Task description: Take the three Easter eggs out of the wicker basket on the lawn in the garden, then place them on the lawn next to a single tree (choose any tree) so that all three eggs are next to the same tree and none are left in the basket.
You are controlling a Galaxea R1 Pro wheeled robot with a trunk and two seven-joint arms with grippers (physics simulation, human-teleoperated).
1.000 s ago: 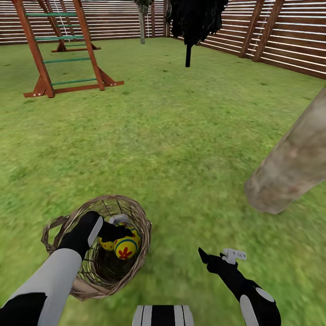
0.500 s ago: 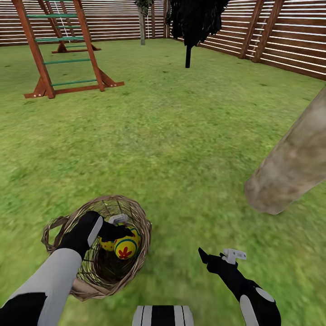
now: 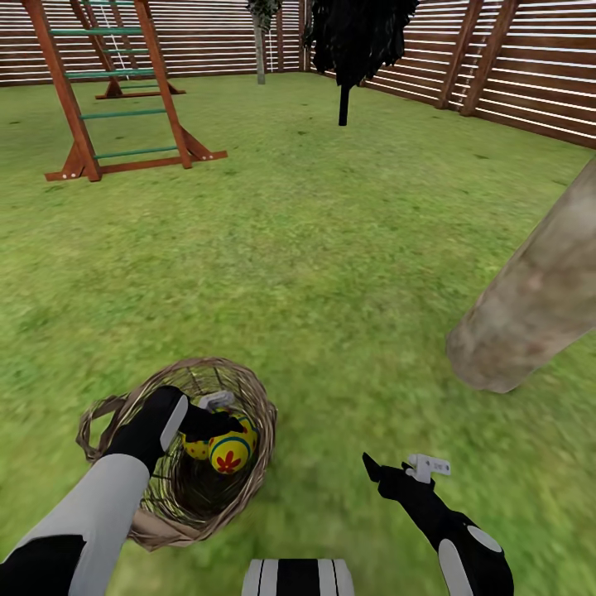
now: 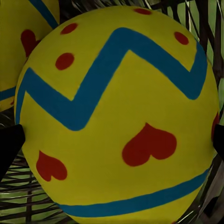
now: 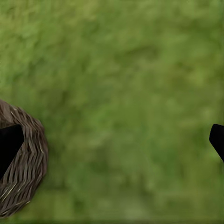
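Observation:
The wicker basket (image 3: 252,397) stands on the lawn (image 3: 331,248) at the lower left. Inside it lie yellow Easter eggs with blue zigzags and red marks; I see two, one (image 3: 230,453) in front and another (image 3: 195,449) behind it. My left gripper (image 3: 222,420) reaches into the basket and is open, its black fingertips (image 4: 7,144) on either side of the large egg (image 4: 116,116), with the second egg (image 4: 23,42) beside it. My right gripper (image 3: 399,465) hovers open over grass right of the basket (image 5: 23,177). The thick beige tree (image 3: 530,298) trunk leans at the right.
A wooden playset ladder (image 3: 116,99) stands at the far left. A near-black dark tree (image 3: 343,58) and a slim grey tree (image 3: 261,45) stand at the back, before the slatted fence (image 3: 513,66). Open grass lies between the basket and the beige trunk.

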